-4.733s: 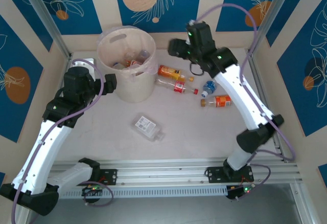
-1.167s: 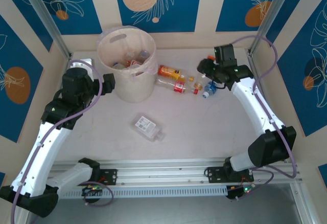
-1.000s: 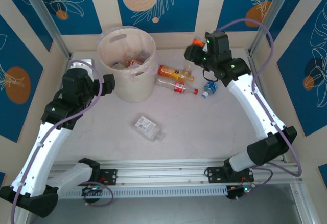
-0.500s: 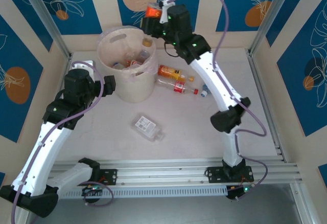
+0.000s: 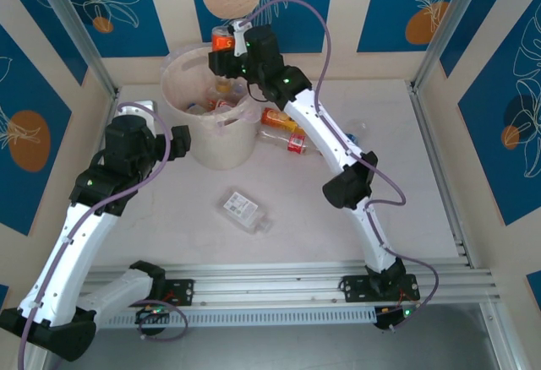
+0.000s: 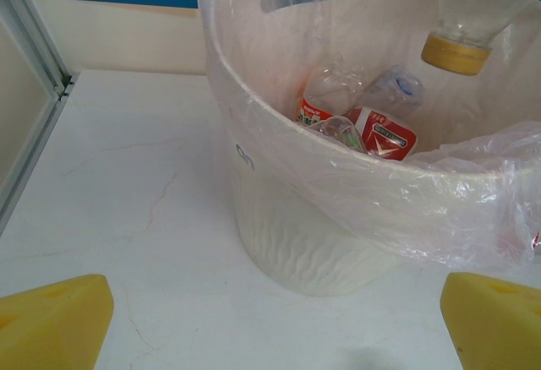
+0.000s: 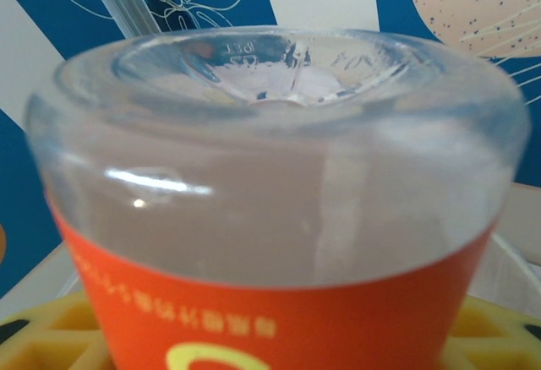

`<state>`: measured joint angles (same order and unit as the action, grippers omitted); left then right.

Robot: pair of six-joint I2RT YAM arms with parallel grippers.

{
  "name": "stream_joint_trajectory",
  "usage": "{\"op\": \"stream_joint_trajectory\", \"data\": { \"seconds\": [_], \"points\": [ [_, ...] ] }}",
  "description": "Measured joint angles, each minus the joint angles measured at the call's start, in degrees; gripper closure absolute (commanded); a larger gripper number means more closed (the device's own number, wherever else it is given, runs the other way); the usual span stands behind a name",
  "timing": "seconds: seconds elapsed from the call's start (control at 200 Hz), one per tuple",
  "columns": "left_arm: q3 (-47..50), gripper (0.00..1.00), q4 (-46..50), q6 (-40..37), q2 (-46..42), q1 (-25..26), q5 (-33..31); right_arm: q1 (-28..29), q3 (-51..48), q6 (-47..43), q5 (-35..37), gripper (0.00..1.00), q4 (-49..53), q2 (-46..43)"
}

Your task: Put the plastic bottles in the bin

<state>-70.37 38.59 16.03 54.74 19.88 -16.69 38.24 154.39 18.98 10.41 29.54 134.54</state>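
My right gripper (image 5: 232, 52) is shut on an orange-labelled plastic bottle (image 5: 222, 43) and holds it above the far rim of the bin (image 5: 179, 70). Close up, the bottle (image 7: 270, 184) hides most of the yellow fingers (image 7: 51, 336). Its yellow-capped neck (image 6: 457, 47) hangs down inside the bin (image 6: 296, 243), over several bottles (image 6: 380, 132) lying in the bottom. An orange bottle (image 5: 277, 118) and a red-labelled one (image 5: 292, 142) lie on the table right of the bin. My left gripper (image 5: 179, 138) stands open beside the bin's left wall, nothing between its yellow fingertips (image 6: 51, 323).
A flat clear bottle (image 5: 243, 209) lies in the middle of the table. The bin's clear liner bag (image 6: 473, 193) hangs over its rim. Metal frame posts (image 5: 72, 28) stand at the back corners and a rail (image 5: 279, 281) runs along the near edge.
My right arm has swung left from the table's right side to above the bin, carrying the orange-labelled bottle. The left arm has not moved.
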Motion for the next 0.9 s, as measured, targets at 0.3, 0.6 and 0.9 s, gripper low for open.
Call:
{"op": "stream_joint_trajectory", "data": {
  "seconds": [0.3,0.6,0.9],
  "points": [
    [0.0,0.00,0.0,0.0,0.0,0.0,0.2,-0.2,0.0,1.8,-2.4,0.27,0.3,3.4],
    [0.0,0.01,0.0,0.0,0.0,0.0,0.2,-1.0,0.8,3.5,-3.4,0.17,2.1,4.0],
    [0.0,0.00,0.0,0.0,0.0,0.0,0.2,-2.2,2.3,3.0,-3.7,0.17,3.3,3.5]
  ]
}}
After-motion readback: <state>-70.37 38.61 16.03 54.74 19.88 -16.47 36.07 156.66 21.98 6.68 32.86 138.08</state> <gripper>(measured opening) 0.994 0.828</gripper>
